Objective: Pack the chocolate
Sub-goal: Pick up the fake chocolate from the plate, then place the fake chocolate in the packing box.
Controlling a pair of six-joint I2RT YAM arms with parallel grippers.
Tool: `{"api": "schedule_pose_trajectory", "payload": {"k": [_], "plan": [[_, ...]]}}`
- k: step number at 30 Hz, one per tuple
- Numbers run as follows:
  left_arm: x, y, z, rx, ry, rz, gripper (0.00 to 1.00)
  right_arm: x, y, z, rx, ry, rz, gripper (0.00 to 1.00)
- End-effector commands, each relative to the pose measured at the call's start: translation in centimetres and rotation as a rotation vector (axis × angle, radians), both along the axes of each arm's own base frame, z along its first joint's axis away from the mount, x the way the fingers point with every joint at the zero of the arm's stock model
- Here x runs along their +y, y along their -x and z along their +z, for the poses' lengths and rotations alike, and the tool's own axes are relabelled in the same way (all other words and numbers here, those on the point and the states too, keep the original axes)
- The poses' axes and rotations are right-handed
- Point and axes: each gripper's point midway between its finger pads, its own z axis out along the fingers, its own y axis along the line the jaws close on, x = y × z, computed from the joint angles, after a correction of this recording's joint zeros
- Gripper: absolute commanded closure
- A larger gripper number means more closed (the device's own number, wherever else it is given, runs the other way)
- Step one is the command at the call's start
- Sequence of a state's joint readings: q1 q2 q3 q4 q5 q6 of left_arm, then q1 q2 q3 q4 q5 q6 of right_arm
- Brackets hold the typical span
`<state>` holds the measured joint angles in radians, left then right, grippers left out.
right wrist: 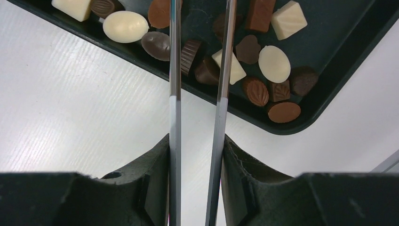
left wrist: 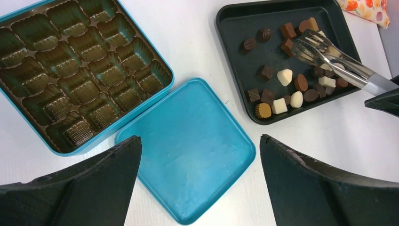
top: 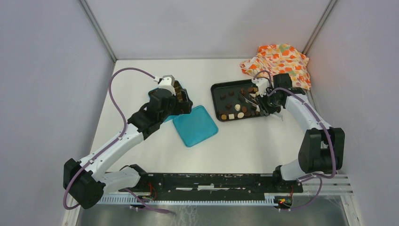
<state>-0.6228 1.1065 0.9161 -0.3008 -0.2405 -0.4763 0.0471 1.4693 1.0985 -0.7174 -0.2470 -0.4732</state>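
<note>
my left gripper hangs with its fingers spread wide, holding nothing. below it, in the lower middle of the left wrist view, the blue lid lies flat on the white table. the blue tin sits in the upper left, just beside the lid, with its brown moulded insert facing up.

my right gripper is clamped on the metal tongs. each pad presses one arm from outside, and the two arms run up the middle of the right wrist view with a narrow gap between them.

the chocolate, dark, lighter brown and cream-white pieces, lies in the black tray in the upper right of the left wrist view, mostly gathered along the tray's lower and right sides. the tongs' tips reach in over the tray among the pieces. i cannot tell whether they pinch one.

an orange flowery cloth lies bunched at the upper right of the top view, above the tray.
</note>
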Motion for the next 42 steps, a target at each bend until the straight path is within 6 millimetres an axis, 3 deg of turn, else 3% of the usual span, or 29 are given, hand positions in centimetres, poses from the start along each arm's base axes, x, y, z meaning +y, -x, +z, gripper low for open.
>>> {"api": "schedule_pose_trajectory", "payload": {"k": [1, 10, 17, 23, 29, 35, 38, 42], "plan": [[-0.4, -1.1, 1.3, -0.061, -0.002, -0.023, 0.0, -0.7, -1.6, 0.5, -0.038, 0.036, -0.011, 0.57], [-0.1, -0.9, 1.6, -0.068, 0.017, -0.001, 0.0, -0.4, -2.3, -0.4, -0.003, 0.023, -0.001, 0.6], [-0.5, -1.0, 1.7, -0.064, 0.036, -0.009, 0.0, -0.3, -2.6, -0.3, -0.002, 0.02, 0.008, 0.8], [-0.1, -1.1, 2.2, -0.078, 0.021, 0.0, 0.0, 0.7, -3.1, 2.0, -0.064, -0.029, 0.043, 0.91], [1.3, -1.2, 2.9, -0.097, -0.004, 0.065, 0.0, 5.4, -3.5, 6.9, -0.165, -0.227, 0.213, 0.91], [3.4, -2.0, 5.5, -0.13, -0.068, 0.141, 0.0, 11.7, -4.0, 10.2, -0.234, -0.327, 0.39, 0.92], [4.5, -2.7, 7.2, -0.134, -0.106, 0.189, 0.0, 15.0, -4.5, 11.1, -0.242, -0.366, 0.458, 0.91], [5.3, -3.5, 9.7, -0.154, -0.09, 0.249, 0.0, 18.9, -5.5, 10.7, -0.208, -0.41, 0.51, 0.91]]}}
